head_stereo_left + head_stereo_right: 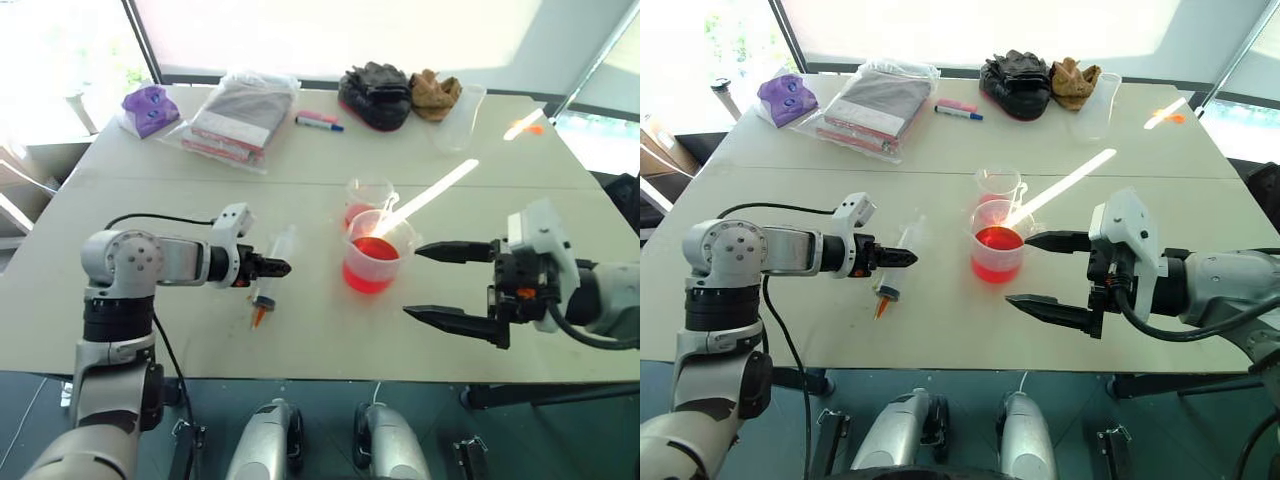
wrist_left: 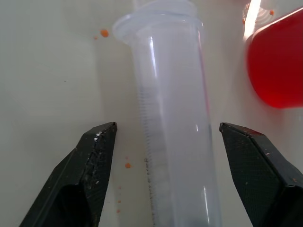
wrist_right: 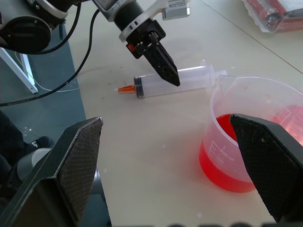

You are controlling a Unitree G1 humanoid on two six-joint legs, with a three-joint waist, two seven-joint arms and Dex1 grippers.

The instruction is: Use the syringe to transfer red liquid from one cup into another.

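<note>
Syringe [image 1: 268, 277] lies flat on the table [image 1: 150, 170], orange tip toward the near edge, just left of the beaker [image 1: 372, 262] – the left gripper [image 2: 168, 137] straddles its barrel with jaws apart, holding nothing – while the right gripper [image 1: 432, 283] hangs wide open, empty, farther off

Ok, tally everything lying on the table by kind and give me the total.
Clear cups: 3, the beaker, the smaller cup and the empty one at the back
Syringe: 1
Marker pens: 2
Plastic packet: 1
Purple item: 1
Dark gloves: 1
Brown item: 1
Orange item: 1
Total: 11
</note>
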